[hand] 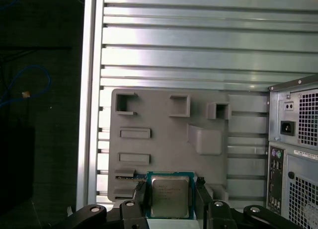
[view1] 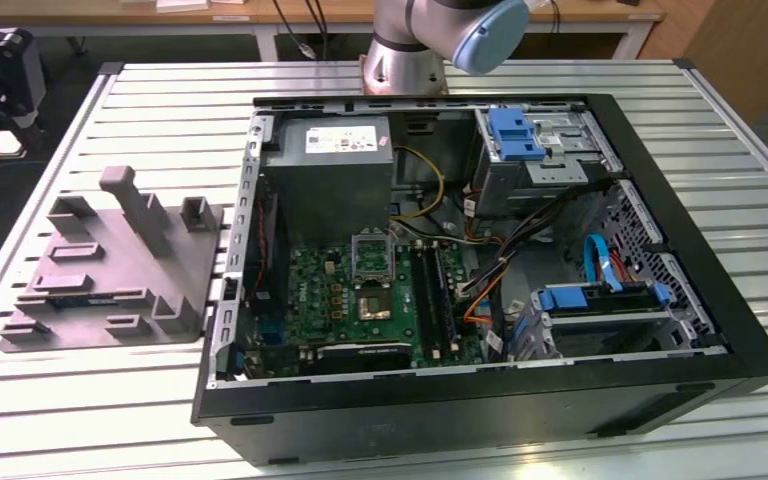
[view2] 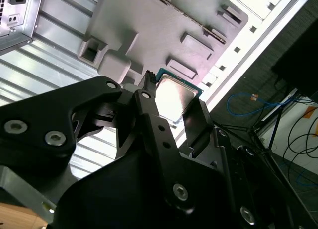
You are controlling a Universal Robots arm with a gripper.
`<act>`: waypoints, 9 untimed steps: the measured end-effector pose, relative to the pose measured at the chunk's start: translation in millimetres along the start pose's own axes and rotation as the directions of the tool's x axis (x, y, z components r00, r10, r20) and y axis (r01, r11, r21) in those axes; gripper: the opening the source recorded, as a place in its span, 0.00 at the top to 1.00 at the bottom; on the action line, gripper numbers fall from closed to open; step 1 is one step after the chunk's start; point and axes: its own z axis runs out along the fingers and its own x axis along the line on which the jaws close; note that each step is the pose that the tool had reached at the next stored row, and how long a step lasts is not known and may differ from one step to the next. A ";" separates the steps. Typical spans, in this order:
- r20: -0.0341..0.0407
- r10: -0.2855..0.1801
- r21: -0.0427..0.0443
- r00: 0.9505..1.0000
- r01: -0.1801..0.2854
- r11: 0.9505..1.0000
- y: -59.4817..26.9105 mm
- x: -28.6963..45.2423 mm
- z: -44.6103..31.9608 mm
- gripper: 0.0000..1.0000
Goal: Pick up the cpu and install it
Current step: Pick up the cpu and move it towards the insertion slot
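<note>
One grey-purple fixture point(hand: 164, 134) is lying on the slatted metal table point(hand: 198, 45), beyond the jaws. In the first wrist view the held chip is covering part of the fixture's edge. One open computer case point(view1: 491, 250) is sitting off to one side of the jaws and is turning its rear panel point(hand: 293, 154) towards them. In the exterior view the case is lying to the exterior view's right of the fixture, with one green motherboard point(view1: 344, 300) inside. The gripper point(hand: 170, 190) is showing two black fingers point(hand: 140, 194), narrowly spread and pressing on opposite edges of one cpu point(hand: 170, 199). The cpu is sitting between the jaws, with its silver top showing in both wrist views.
</note>
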 end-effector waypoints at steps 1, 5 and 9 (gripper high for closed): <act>0.000 0.000 0.000 1.000 0.000 1.000 0.0 -0.1 0.0 0.53; 0.000 0.000 0.000 1.000 0.000 1.000 -0.1 -4.0 0.0 0.53; 0.000 0.000 0.000 1.000 0.000 1.000 -0.1 -4.8 0.0 0.53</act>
